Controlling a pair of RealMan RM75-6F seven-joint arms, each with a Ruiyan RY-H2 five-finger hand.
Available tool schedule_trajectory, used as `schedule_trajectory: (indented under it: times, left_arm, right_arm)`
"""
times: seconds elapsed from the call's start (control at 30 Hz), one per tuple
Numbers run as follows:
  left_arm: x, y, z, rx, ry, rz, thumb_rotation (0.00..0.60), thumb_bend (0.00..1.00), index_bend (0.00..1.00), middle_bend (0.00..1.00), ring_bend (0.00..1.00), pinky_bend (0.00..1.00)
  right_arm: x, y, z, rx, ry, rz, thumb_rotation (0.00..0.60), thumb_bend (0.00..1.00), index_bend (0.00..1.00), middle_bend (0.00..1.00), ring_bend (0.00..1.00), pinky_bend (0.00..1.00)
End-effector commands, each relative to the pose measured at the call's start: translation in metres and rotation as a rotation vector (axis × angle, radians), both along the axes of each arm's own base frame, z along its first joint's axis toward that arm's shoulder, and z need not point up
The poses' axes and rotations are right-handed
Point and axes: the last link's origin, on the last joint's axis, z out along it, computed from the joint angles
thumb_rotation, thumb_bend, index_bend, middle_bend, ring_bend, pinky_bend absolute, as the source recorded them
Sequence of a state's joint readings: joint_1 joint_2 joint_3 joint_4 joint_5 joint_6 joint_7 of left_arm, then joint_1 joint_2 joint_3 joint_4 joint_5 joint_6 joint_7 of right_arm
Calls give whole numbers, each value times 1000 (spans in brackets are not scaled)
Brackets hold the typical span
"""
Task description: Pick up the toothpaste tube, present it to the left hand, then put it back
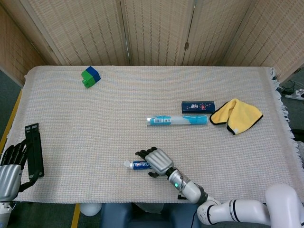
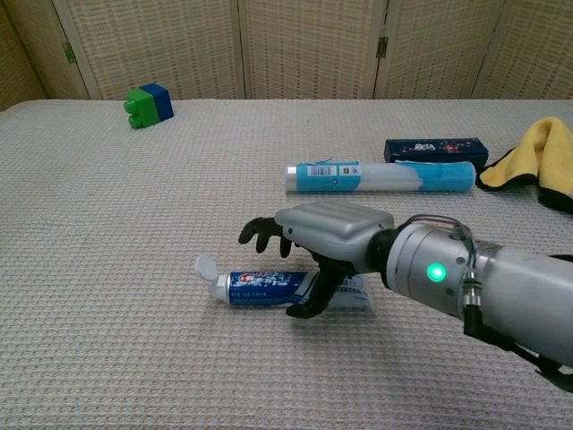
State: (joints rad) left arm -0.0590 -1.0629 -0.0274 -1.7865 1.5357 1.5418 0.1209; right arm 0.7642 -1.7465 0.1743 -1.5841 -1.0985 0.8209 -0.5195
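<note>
While the toothpaste tube [image 2: 291, 288] lies flat on the woven tablecloth [image 1: 71, 128], cap end pointing away from the yellow cloth [image 1: 237, 115], the right hand [image 2: 313, 240] arches over the tube's tail half, fingers spread above it and thumb tip down at its near side, not closed on it. The left hand [image 1: 10, 168] rests at the tablecloth's edge beside a black rack [image 1: 34, 154], fingers loosely apart, holding nothing.
</note>
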Motion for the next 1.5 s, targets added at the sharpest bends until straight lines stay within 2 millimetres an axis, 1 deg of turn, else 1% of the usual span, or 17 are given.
schedule_trajectory:
  times: [0.03,0.17,0.23,0.47,0.7,0.77,0.9,1.0,1.03,1.1,1.2,1.3,1.4,1.5]
  left_arm:
    - [-1,0,0,0,0,1,600,415,16,0,22,0]
    - [-2,0,0,1,0,5,600,416,16,0,22,0]
    - [-3,0,0,0,1,8,600,415,16,0,22,0]
    - [-6,0,-1,-1,-1,12,600,415,16,0,23,0]
    - [-7,0,-1,-1,-2,13,600,415,16,0,22,0]
    - [-8,0,-1,-2,-3,15,600,415,16,0,22,0]
    - [-9,1,-1,0,-5,13,600,416,16,0,22,0]
    - [-9,2,-2,-3,-5,9,600,415,16,0,22,0]
    - [-9,2,-2,-4,-4,6,600,415,16,0,22,0]
    - [-7,5,-3,-8,-3,-2,600,415,16,0,22,0]
    - [-2,11,-4,-27,0,-34,600,415,24,0,26,0]
    - [7,22,-5,-55,-4,-89,600,416,39,16,50,0]
    - [21,36,-8,-78,-1,-173,600,430,74,75,97,0]
    - [37,49,-17,-116,18,-267,600,466,111,166,176,57]
  right_arm:
    - [5,-2,-8,0,1,-1,600,310,240,265,303,266]
    - [7,-4,-14,-12,11,-7,600,310,330,306,345,333]
    - [7,-4,-14,-16,13,-8,600,310,355,317,358,359]
    - [3,-7,-11,-39,27,-23,600,310,379,343,391,396]
    - [4,-6,-16,-34,37,-25,600,310,397,357,404,413]
    - [4,-6,-17,-40,38,-24,600,310,413,368,415,421]
    - [4,-7,-18,-51,43,-24,600,312,480,413,464,463]
    - [5,-9,-18,-59,42,-25,600,384,549,456,507,508]
    - [5,-9,-17,-62,46,-21,600,427,581,474,523,530]
    - [6,-10,-16,-65,50,-9,600,464,607,490,539,551]
    - [9,-15,-6,-52,50,15,600,557,666,528,582,602]
    - [14,-24,14,-32,80,73,600,588,682,540,596,618]
    - [16,-34,39,-5,123,120,600,597,686,542,603,623]
    - [17,-45,63,-13,173,161,600,613,703,554,616,639]
